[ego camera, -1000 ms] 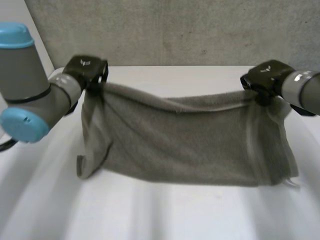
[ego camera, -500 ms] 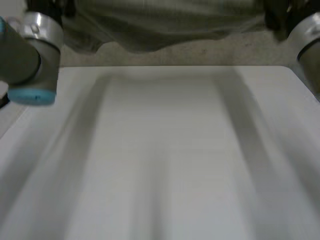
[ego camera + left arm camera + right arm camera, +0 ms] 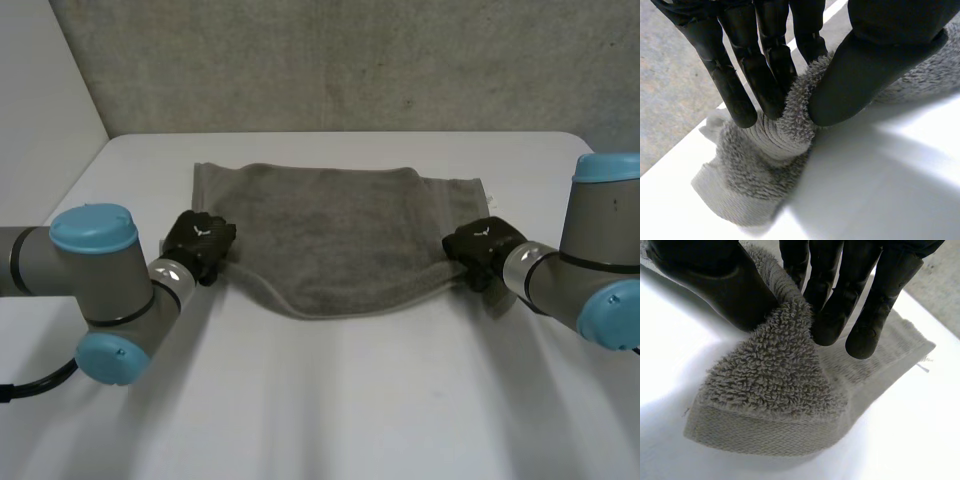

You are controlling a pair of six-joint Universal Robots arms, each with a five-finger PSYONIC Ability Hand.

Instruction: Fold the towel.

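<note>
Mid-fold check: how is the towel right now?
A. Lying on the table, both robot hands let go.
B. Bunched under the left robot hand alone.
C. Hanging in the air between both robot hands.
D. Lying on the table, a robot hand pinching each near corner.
D: the towel lies spread on the table, the left robot hand and right robot hand each pinching a near corner between thumb and fingers.

- Head view: set between and behind the arms, facing down and forward over the white table (image 3: 330,400); far enough back to take in the whole towel (image 3: 330,230) and both arms;
- Left wrist view: looks along the left hand (image 3: 765,65) from very near; shares with the head view the towel's near corner at that hand;
- Right wrist view: equally near, along the right hand (image 3: 840,290); shares the towel's other near corner
</note>
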